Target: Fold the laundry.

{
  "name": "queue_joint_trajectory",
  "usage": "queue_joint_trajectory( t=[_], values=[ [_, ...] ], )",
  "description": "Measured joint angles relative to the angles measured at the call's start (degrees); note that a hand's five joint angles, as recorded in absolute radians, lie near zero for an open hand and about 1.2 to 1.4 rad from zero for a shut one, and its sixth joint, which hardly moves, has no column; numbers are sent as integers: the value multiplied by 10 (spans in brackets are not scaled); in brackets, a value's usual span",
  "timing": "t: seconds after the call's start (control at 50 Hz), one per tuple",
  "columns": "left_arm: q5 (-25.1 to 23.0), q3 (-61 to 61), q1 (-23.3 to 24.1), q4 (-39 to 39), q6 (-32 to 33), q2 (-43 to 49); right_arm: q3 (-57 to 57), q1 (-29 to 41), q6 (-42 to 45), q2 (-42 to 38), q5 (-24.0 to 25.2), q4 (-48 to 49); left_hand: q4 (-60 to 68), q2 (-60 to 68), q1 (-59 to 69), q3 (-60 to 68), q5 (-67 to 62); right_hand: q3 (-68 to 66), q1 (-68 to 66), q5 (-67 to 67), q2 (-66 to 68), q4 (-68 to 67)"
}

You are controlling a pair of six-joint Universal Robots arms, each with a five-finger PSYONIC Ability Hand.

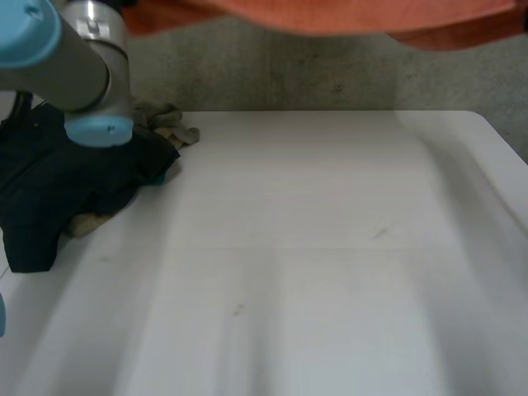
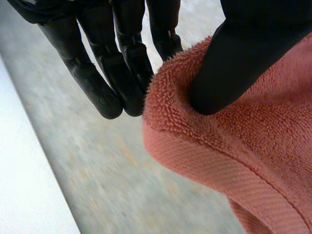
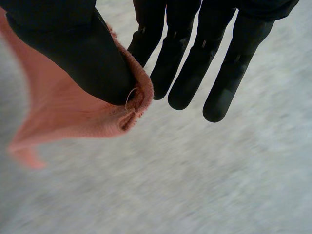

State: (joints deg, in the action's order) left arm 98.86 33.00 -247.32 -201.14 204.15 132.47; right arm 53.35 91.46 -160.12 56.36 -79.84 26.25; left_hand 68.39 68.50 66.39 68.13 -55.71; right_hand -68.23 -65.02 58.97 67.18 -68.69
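A salmon-pink towel [image 1: 346, 16] hangs high above the far side of the white table [image 1: 330, 247]. In the left wrist view my left hand [image 2: 234, 63] pinches an edge of the towel [image 2: 243, 156] between its thumb and straight fingers [image 2: 122, 73]. In the right wrist view my right hand [image 3: 68, 48] pinches a hemmed corner of the towel [image 3: 73, 117] with its thumb against its fingers [image 3: 195, 63]. My left arm [image 1: 66, 58] rises at the table's far left.
A heap of dark clothes [image 1: 58, 181] with a bit of olive and tan cloth [image 1: 169, 124] lies at the table's far left corner. Grey floor [image 1: 289, 74] lies beyond the table's far edge.
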Motion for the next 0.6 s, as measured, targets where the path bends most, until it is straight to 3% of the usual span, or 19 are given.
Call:
queue_joint_trajectory(
  t=[0.22, 0.42, 0.52, 0.54, 0.6],
  values=[
    [-61, 166, -1, -4, 0, 13, 112, 4, 39, -9, 66, -115, 0, 0, 0, 0, 0, 0, 0, 0, 0, 0],
    [-65, 347, -7, 81, 40, 2, 256, -16, 144, -10, 99, -230, -14, -16, -5, -12, 3, 0, 0, 0, 0, 0],
    [-70, 402, -14, 110, 75, -23, 294, -31, 183, 0, 116, -248, -93, -98, -83, -90, 65, 0, 0, 0, 0, 0],
    [-74, 413, -17, 112, 83, -32, 302, -36, 189, 7, 121, -250, -181, -182, -177, -177, 153, 0, 0, 0, 0, 0],
    [-91, 439, -20, 109, 99, -58, 314, -44, 192, 21, 130, -251, -282, -281, -271, -276, 256, 0, 0, 0, 0, 0]
  ],
)
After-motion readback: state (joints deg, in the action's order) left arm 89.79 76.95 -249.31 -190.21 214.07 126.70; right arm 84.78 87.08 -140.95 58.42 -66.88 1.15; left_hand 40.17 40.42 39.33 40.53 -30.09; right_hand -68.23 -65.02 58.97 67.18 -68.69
